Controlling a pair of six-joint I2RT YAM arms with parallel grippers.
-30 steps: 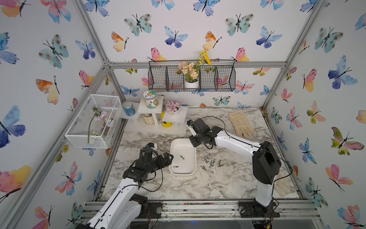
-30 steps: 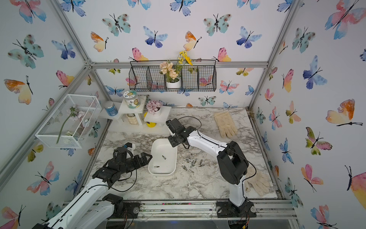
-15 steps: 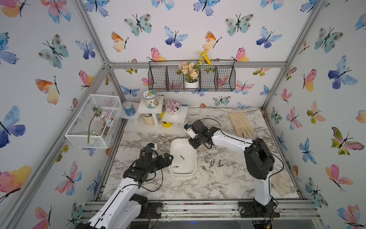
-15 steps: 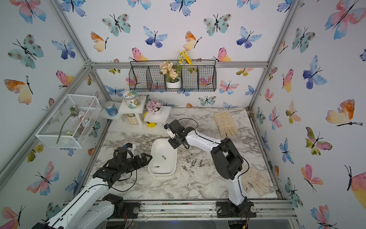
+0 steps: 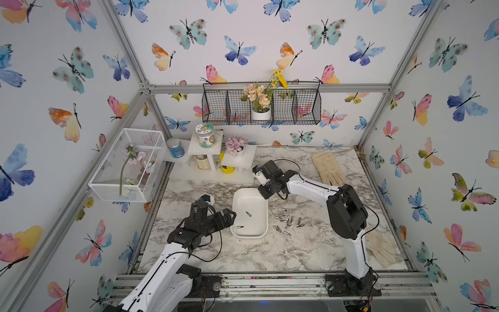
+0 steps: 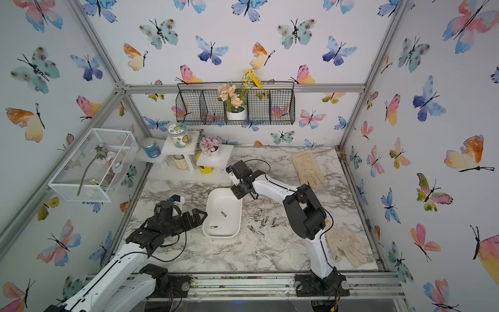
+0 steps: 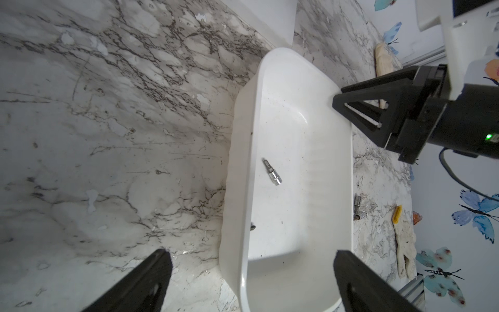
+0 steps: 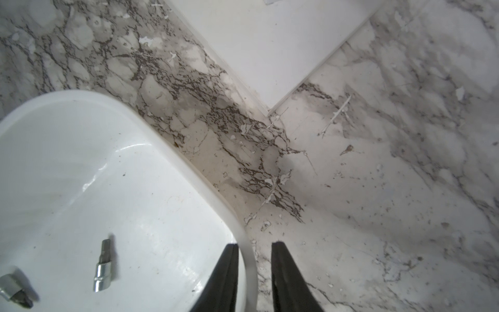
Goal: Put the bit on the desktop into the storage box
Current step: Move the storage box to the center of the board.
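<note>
The white storage box (image 5: 249,200) (image 6: 224,200) lies mid-desktop (image 5: 297,248) with two silver bits (image 5: 248,214) (image 8: 101,270) inside. Several more bits (image 5: 286,220) (image 6: 260,220) lie scattered on the marble just right of it. My right gripper (image 5: 263,193) (image 8: 253,244) is at the box's far right corner. Its jaws are drawn in close on either side of the rim (image 8: 244,259). My left gripper (image 5: 229,218) (image 7: 252,254) hangs wide open at the box's near left side, astride that rim and holding nothing.
Cream gloves lie at the back right (image 5: 328,167) and the front right (image 5: 382,248). White risers with jars and a flower pot (image 5: 210,162) stand behind the box. A white wire cage (image 5: 127,164) and a black wire basket (image 5: 262,108) hang on the walls.
My right arm has folded in closer to the box. Its jaws have narrowed around the rim at the far right corner. The left arm and the bits have not moved.
</note>
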